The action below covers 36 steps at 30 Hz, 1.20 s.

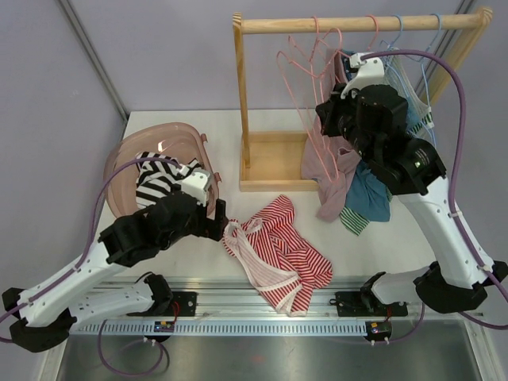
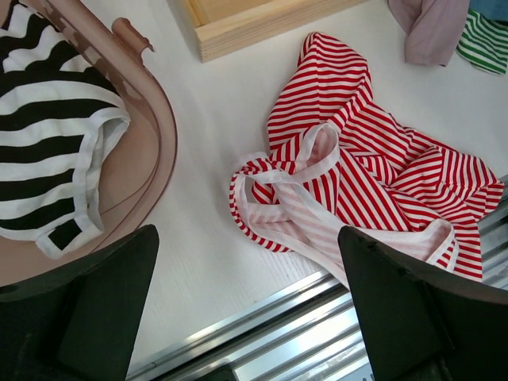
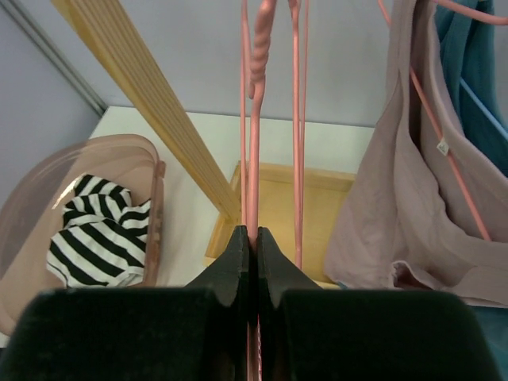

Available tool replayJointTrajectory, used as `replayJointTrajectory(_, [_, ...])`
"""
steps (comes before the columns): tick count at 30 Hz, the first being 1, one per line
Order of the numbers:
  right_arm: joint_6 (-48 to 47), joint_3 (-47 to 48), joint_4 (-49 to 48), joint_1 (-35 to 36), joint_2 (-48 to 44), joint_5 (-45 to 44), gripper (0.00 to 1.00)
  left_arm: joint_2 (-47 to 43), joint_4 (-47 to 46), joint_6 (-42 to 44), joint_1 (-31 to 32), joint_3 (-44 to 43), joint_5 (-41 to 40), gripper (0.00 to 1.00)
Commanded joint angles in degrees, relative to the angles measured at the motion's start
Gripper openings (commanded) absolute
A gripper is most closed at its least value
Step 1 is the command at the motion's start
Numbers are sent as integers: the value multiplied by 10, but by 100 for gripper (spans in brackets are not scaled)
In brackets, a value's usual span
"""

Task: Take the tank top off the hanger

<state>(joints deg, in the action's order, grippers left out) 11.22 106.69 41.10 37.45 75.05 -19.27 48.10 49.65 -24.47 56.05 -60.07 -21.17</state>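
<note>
A red-and-white striped tank top [image 1: 274,250] lies crumpled on the table, off any hanger; in the left wrist view [image 2: 357,182] it is just ahead of my fingers. My left gripper [image 1: 216,216] [image 2: 250,317] is open and empty, well above the table beside its straps. My right gripper [image 1: 329,119] [image 3: 254,238] is shut on the wire of a bare pink hanger [image 1: 305,71] [image 3: 252,119] that hangs from the wooden rail [image 1: 357,24]. A mauve tank top [image 1: 333,171] [image 3: 397,214] hangs on another pink hanger to its right.
A pink basket [image 1: 127,159] [image 2: 151,135] at the left holds a black-and-white striped top [image 1: 159,178] [image 2: 48,135]. The rack's wooden base [image 1: 274,159] stands behind the red top. Teal [image 1: 369,194] and green-striped [image 1: 357,218] garments hang behind my right arm.
</note>
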Motion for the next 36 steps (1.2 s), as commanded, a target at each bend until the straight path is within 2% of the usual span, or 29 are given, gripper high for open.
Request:
replayJointTrajectory(1, [-44,77,9,10,29,-47,0,-41,5,28,3,12,-10,99])
replayJointTrajectory(5, [-68,131,14,11,79,-60,0,-60,-28,27,2,64,6,99])
replayJointTrajectory(15, [-109,277,9,13,226,-89,0,-50,-12,3,3,69,-33,99])
replayJointTrajectory(23, [-116,289,14,13,259,-97,1,-60,-6,-6,2,69,-56,99])
replayJointTrajectory(24, [-100,277,11,12,250,-95,4,-60,-7,-6,2,69,-53,99])
replayJointTrajectory(25, [-98,273,7,13,245,-94,17,-58,-8,-4,2,68,-50,99])
replayJointTrajectory(27, [-93,261,3,12,229,-84,34,-57,-10,-2,2,67,-42,99])
replayJointTrajectory(31, [-77,256,14,12,189,-44,55,-52,-32,-11,3,57,-11,99])
replayJointTrajectory(32, [-74,252,17,13,166,-32,71,-48,-41,-15,3,58,11,99])
replayJointTrajectory(36, [-51,197,24,12,82,35,99,-9,-85,-27,33,49,12,99])
